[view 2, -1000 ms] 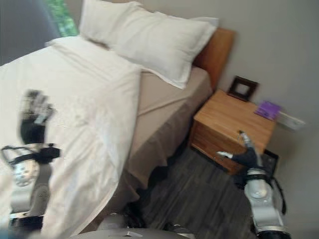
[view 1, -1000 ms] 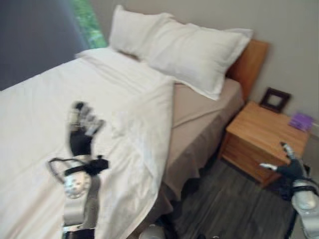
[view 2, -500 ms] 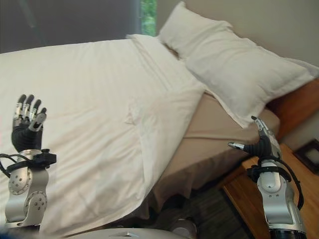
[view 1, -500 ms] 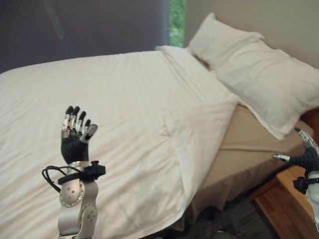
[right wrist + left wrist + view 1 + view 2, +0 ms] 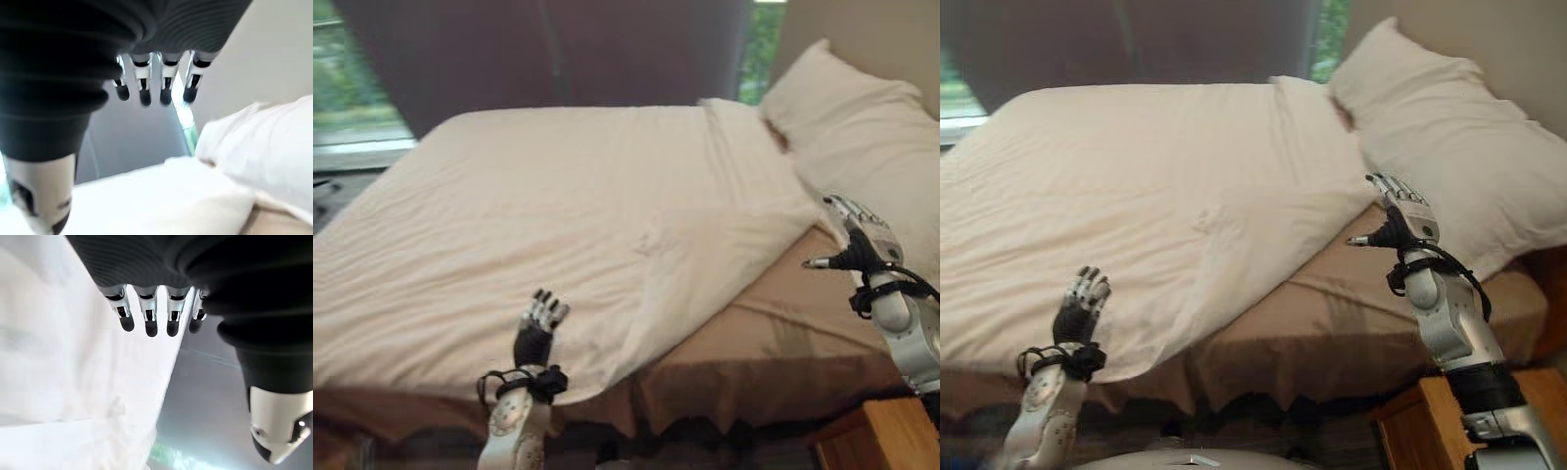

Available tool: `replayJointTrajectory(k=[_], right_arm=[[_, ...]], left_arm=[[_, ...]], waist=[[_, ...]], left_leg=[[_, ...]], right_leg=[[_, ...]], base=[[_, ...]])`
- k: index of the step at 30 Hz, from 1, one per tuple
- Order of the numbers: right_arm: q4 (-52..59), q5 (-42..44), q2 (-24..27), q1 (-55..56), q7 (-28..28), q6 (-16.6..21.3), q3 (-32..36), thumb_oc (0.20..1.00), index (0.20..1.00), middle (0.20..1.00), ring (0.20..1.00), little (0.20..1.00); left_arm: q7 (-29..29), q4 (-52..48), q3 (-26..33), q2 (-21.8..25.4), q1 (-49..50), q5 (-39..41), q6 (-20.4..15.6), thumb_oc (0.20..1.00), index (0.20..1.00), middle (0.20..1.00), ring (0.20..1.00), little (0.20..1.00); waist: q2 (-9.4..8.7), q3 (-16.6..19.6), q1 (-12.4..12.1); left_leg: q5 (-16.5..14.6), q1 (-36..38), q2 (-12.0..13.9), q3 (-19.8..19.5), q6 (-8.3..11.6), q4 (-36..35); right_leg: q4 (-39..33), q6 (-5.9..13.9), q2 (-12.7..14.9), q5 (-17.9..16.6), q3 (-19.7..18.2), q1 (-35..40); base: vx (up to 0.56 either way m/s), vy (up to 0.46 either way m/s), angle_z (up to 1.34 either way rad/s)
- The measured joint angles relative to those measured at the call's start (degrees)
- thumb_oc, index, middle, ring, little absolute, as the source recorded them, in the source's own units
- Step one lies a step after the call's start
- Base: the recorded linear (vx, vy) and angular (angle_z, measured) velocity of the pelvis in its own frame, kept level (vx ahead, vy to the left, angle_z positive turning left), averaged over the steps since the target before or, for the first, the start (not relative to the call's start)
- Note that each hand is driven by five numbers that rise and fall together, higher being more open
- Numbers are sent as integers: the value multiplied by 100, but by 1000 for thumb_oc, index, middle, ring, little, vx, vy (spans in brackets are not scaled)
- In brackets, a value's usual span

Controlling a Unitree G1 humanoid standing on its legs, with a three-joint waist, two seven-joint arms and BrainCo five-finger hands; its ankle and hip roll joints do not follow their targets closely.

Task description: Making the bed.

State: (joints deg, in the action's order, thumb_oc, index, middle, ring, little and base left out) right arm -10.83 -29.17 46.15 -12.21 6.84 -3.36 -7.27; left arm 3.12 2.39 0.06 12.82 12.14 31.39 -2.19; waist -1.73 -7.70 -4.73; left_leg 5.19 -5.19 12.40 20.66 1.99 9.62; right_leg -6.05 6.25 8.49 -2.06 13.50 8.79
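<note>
Fingers of left hand [image 5: 1083, 299]: straight to relaxed, spread upward, holding nothing; raised at the near edge of the bed, about 7 o'clock in the head views, just over the hanging hem of the white duvet [image 5: 1146, 186]. Left wrist view: dark tips in a row above white cloth, no contact seen.

Fingers of right hand [image 5: 1398, 211]: extended, thumb out sideways, empty; held above the bare strip at about 3 o'clock, close to the duvet's turned-back corner, not touching it.

Duvet: spread over most of the bed, fairly smooth, a few creases near centre; head-end corner lies folded back diagonally.

Tan sheet [image 5: 1351, 304]: exposed along the near side from the fold toward the pillows, skirt edge hanging uneven.

Pillows [image 5: 1449, 147]: two, white, at about 1 to 2 o'clock, leaning at the head end.

Nightstand [image 5: 1430, 416]: wooden corner, about 5 o'clock.

Progress, judged: roughly midway. Remaining: folded corner to be drawn over the bare strip, near hem evened, pillows squared.

Brands, labels, writing: none legible.
</note>
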Motion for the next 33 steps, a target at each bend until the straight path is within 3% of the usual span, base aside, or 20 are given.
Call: replayJointTrajectory(k=[1,3,4,5,6,7,8,9,11,12,13,14,16,17,21,23,24,27,29,33], right_arm=[[-149,9,-35,4,-5,-34,-64,1000,1000,1000,1000,1000],[-318,57,-35,123,10,-46,-51,1000,1000,1000,1000,1000],[-541,76,-158,90,5,-46,-73,1000,1000,1000,1000,1000],[-740,111,-265,71,-15,-109,-120,1000,1000,1000,1000,1000],[-991,115,-328,-169,-46,-131,-179,1000,1000,1000,1000,1000],[-984,126,-235,-172,-54,-163,-224,1000,1000,1000,1000,1000],[-1095,201,-249,-74,-64,-168,-349,1000,1000,1000,1000,1000],[-1274,218,-194,-129,-85,-137,-474,1000,1000,1000,1000,1000],[-1579,237,-211,-247,-116,-182,-530,1000,1000,1000,1000,1000],[-1798,278,-242,-414,-118,-182,-558,1000,1000,1000,1000,1000],[-2033,335,-183,-626,-98,-231,-564,1000,1000,1000,1000,1000],[-2080,361,-186,-629,-98,-258,-567,1000,1000,1000,1000,1000],[-2225,505,-164,-694,-90,-247,-567,1000,1000,1000,1000,1000],[-2346,567,-169,-769,-83,-290,-563,1000,1000,1000,1000,1000],[-2405,720,-157,-896,0,-261,-546,1000,1000,1000,1000,1000],[-2414,802,-153,-1149,20,-241,-543,1000,1000,1000,1000,1000],[-2417,867,-84,-1278,25,-233,-543,1000,1000,1000,1000,1000],[-2856,946,444,-1987,48,-246,-812,1000,1000,1000,1000,1000],[-3153,946,734,-2625,208,-264,-814,1000,1000,1000,1000,1000],[-3757,939,951,-3320,391,-243,-1066,1000,1000,1000,1000,1000]], left_arm=[[-51,23,-27,40,119,3,61,1000,1000,1000,1000,1000],[-201,21,-177,253,120,189,133,1000,1000,1000,1000,1000],[-283,49,-217,383,131,223,185,1000,1000,1000,1000,1000],[-394,66,-285,674,152,222,261,1000,1000,1000,1000,1000],[-422,220,-308,748,126,224,300,1000,1000,1000,1000,1000],[-433,248,-356,735,160,225,353,1000,1000,1000,1000,1000],[-455,262,-362,879,114,225,379,1000,1000,1000,1000,1000],[-444,217,-462,999,48,226,359,1000,1000,1000,1000,1000],[-488,217,-413,1236,1,226,358,1000,1000,1000,1000,1000],[-484,198,-386,1373,13,227,345,1000,1000,1000,1000,1000],[-476,202,-411,1554,-37,235,363,1000,1000,1000,1000,1000],[-461,219,-378,1578,-40,243,364,1000,1000,1000,1000,1000],[-459,317,-336,1636,-124,413,337,1000,1000,1000,1000,1000],[-456,463,-253,1646,-168,437,323,1000,1000,1000,1000,1000],[-447,503,-95,1642,122,435,252,1000,1000,1000,1000,1000],[-447,515,-40,1625,232,436,237,1000,1000,1000,1000,1000],[-451,520,-70,1602,224,435,238,1000,1000,1000,1000,1000],[-464,665,-257,1607,42,440,209,1000,1000,1000,1000,1000],[-471,706,-318,1579,-136,441,224,1000,1000,1000,1000,1000],[-528,705,-305,1585,-27,543,123,1000,1000,1000,1000,1000]], waist=[[-104,-12,-74],[-94,-48,221],[-183,-16,161],[-447,60,154],[-424,-49,304],[-245,-41,337],[-166,-122,413],[-268,-122,560],[-320,-176,606],[-493,-222,572],[-446,-359,589],[-464,-346,574],[-427,-342,523],[-406,-346,489],[-410,-199,458],[-331,-199,411],[-263,-182,502],[46,-290,445],[206,-445,440],[506,-617,355]], left_leg=[[-281,32,-141,307,130,268],[-682,-22,-275,670,-185,180],[-710,25,-367,832,-214,0],[-742,90,-689,910,-140,-305],[-1005,49,-674,814,-339,383],[-1149,105,-607,623,-356,249],[-998,272,-817,366,-315,-70],[-951,287,-883,295,-348,-203],[-887,502,-1005,446,-106,-787],[-925,458,-1039,580,-243,-505],[-935,467,-1127,499,-652,-422],[-915,490,-1192,416,-613,-480],[-841,502,-1240,216,-507,-682],[-803,569,-1347,62,-447,-805],[-793,727,-1652,-224,-452,-988],[-603,692,-1678,-340,-618,-1085],[-549,575,-1626,-454,-574,-1117],[-319,127,-1439,-736,-450,-1127],[-154,-77,-1317,-742,-292,-1337],[-197,-452,-1162,-628,-211,-1342]], right_leg=[[11,27,104,8,119,23],[48,191,109,120,626,278],[132,211,172,172,792,262],[317,260,471,230,858,28],[1697,636,848,466,836,-409],[2593,727,868,509,837,-776],[3869,851,1237,450,548,-1391],[4317,790,1197,392,225,-1708],[3910,743,1210,259,-13,-2035],[3351,799,1376,193,-99,-2071],[2335,919,1357,209,-265,-1801],[1754,882,1282,184,-367,-1726],[524,633,812,-21,-766,-1469],[193,584,610,-355,-699,-1338],[6,433,480,-640,-507,-912],[-1,360,412,-731,-396,-861],[-1,343,364,-732,-312,-927],[20,254,163,-684,-75,-1208],[36,11,90,-761,14,-1490],[11,-93,-50,-695,13,-1828]], base=[[60,-58,84],[168,53,139],[191,177,123],[133,119,69],[-14,39,70],[-74,-46,92],[-11,-33,86],[135,-36,123],[128,-116,76],[138,-211,42],[217,-236,49],[234,-250,58],[229,-254,54],[164,-206,61],[51,-198,51],[-59,-185,32],[-172,-200,41],[-128,-144,44],[-124,-89,21],[-119,-73,-1]])
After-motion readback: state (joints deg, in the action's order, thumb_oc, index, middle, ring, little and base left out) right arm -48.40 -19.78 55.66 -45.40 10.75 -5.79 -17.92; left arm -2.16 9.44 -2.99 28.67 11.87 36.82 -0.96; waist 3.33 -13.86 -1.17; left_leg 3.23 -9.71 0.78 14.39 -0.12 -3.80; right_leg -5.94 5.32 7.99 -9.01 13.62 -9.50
